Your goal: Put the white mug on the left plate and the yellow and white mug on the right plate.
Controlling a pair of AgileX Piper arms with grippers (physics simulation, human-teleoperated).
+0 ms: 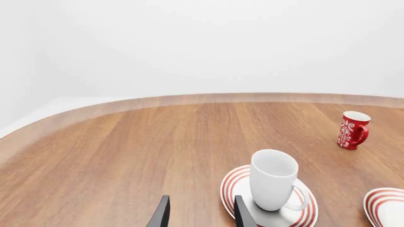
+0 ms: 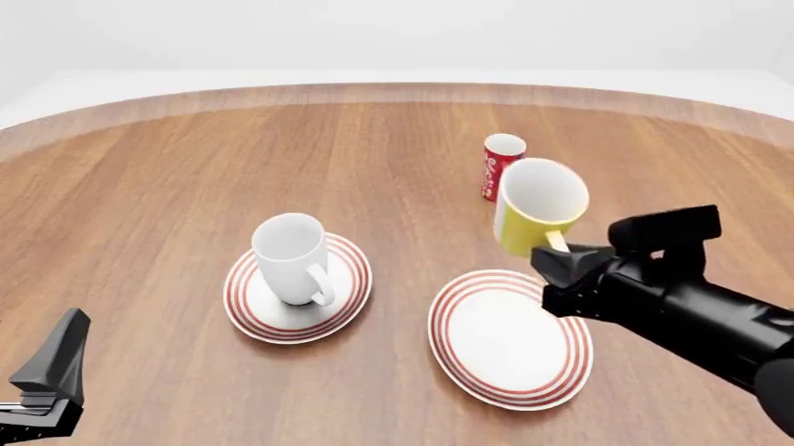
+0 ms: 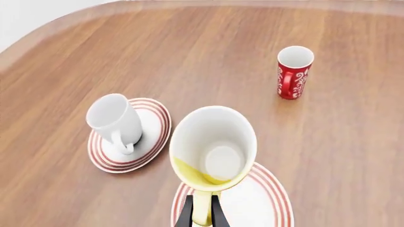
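Note:
The white mug (image 2: 292, 255) stands upright on the left plate (image 2: 255, 311), handle toward the near side. The yellow and white mug (image 2: 540, 204) hangs tilted in the air over the far edge of the right plate (image 2: 509, 372). My right gripper (image 2: 555, 249) is shut on its yellow handle. In the right wrist view the handle sits between the fingers of the right gripper (image 3: 202, 215), and the mug's white inside (image 3: 215, 151) faces the camera. My left gripper (image 1: 200, 216) is open and holds nothing, low and to the near left of the white mug (image 1: 273, 179).
A tall red patterned cup (image 2: 500, 165) stands upright on the wooden table behind the held mug. The table's curved far edge (image 2: 397, 91) runs across the back. The left arm (image 2: 50, 376) rests at the near left corner.

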